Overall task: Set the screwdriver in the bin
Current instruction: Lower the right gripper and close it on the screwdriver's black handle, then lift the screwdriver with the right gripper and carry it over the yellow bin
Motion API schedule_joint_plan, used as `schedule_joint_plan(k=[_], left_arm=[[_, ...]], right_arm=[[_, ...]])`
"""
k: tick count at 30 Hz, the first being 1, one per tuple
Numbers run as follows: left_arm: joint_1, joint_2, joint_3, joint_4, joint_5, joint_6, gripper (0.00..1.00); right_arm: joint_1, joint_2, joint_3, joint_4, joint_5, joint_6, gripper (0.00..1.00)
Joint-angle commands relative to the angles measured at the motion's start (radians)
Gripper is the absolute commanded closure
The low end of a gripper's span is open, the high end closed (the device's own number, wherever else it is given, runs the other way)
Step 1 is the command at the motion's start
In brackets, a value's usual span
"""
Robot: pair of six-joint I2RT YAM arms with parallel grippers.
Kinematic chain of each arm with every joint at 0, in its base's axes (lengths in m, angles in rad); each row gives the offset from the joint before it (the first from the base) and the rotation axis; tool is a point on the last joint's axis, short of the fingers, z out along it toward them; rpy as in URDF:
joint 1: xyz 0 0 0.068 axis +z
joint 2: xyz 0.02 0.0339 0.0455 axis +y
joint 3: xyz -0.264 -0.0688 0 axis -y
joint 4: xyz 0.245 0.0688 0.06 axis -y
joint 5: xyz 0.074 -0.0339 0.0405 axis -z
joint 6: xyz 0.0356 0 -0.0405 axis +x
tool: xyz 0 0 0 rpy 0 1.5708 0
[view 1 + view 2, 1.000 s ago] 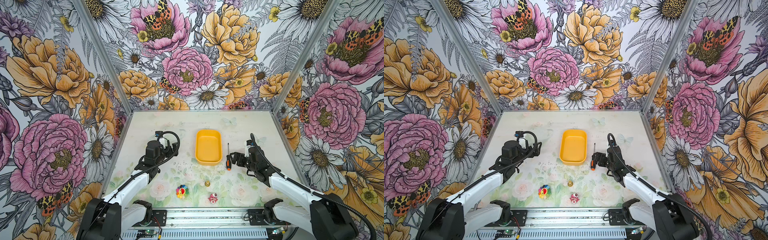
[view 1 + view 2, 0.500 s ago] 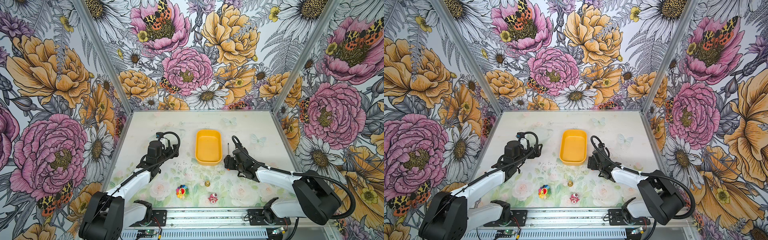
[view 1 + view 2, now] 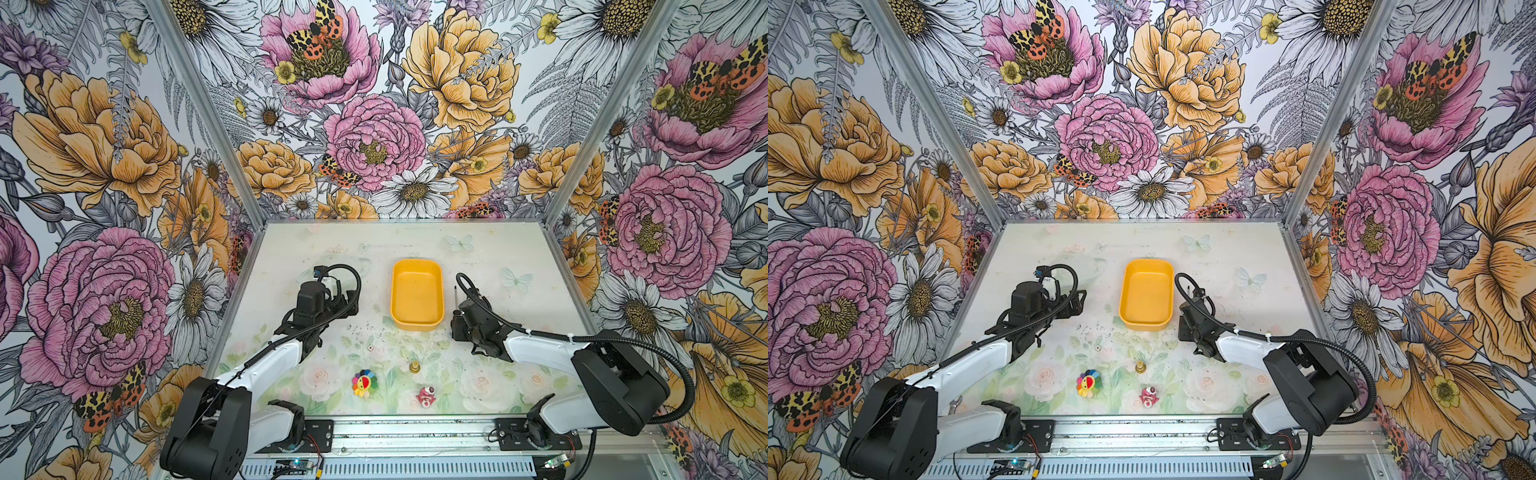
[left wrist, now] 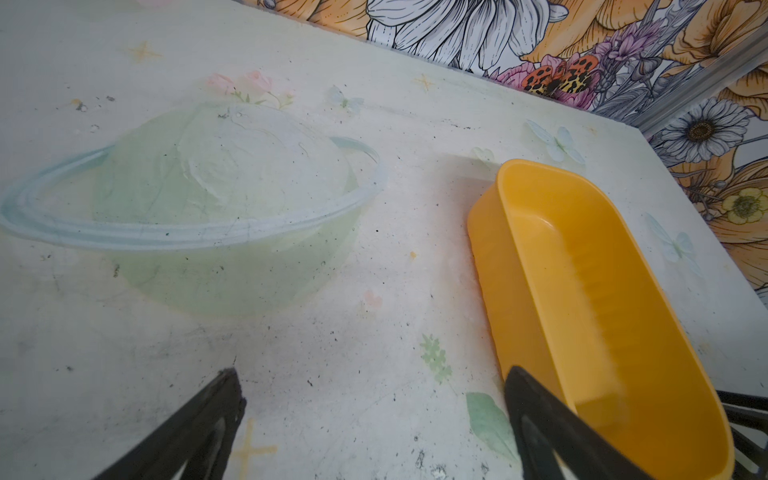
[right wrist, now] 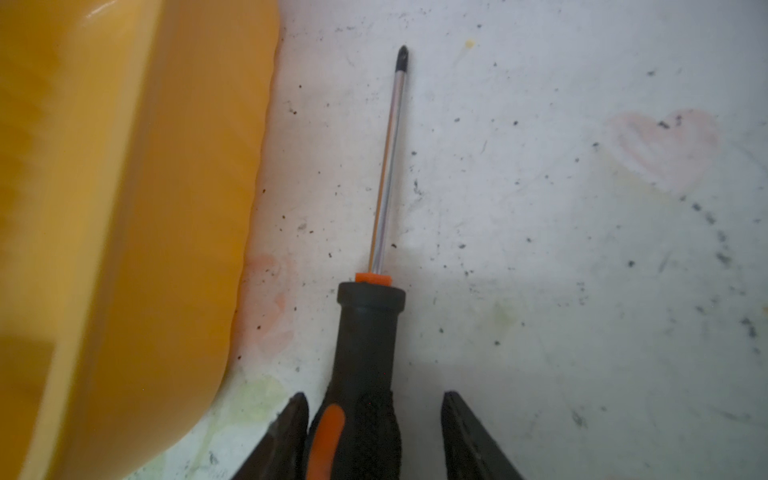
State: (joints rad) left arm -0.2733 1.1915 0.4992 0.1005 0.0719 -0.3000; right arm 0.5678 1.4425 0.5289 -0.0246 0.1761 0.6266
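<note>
The screwdriver lies flat on the table to the right of the bin, parallel to its long side, tip pointing to the back. In both top views only its thin shaft shows past my right gripper. In the right wrist view my right gripper straddles the black and orange handle. One finger touches the handle and a gap remains at the other finger. The yellow-orange bin is empty. My left gripper is open over bare table, left of the bin.
A sunflower toy, a small brass piece and a pink toy lie near the front edge. A silver wrench peeks out at the front left behind the left arm. Flowered walls close three sides.
My right gripper has moved left over the screwdriver's handle and come down to it, and its jaws have narrowed round it. The left arm has hardly moved.
</note>
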Motion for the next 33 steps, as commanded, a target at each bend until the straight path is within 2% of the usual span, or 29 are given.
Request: schedule_joint_plan(k=[1,7,13,18,23,28,33], left_arm=[[-0.008,0.008,-0.003,0.002,0.028,-0.015,0.01],[-0.009,-0.003,-0.013,0.001,0.027,-0.016,0.01],[-0.009,-0.01,-0.014,-0.01,0.027,-0.012,0.01],[-0.009,-0.007,-0.014,-0.012,0.035,-0.014,0.01],[-0.009,-0.007,-0.01,-0.019,0.053,-0.008,0.01],[-0.009,-0.012,-0.001,-0.019,0.077,-0.007,0.01],[-0.009,-0.01,0.007,-0.02,0.092,-0.017,0.01]], right_arm=[[0.009,0.018,0.015,-0.005,0.018,-0.001,0.56],[0.009,0.028,0.002,-0.006,-0.011,0.011,0.75],[0.009,0.003,-0.019,-0.005,-0.027,0.025,1.0],[-0.009,-0.092,-0.03,-0.006,-0.068,0.04,1.0],[-0.05,-0.258,-0.029,-0.044,-0.113,0.065,1.0],[-0.067,-0.403,0.037,-0.116,-0.104,0.061,1.0],[-0.061,-0.397,0.169,-0.135,-0.104,0.065,1.0]])
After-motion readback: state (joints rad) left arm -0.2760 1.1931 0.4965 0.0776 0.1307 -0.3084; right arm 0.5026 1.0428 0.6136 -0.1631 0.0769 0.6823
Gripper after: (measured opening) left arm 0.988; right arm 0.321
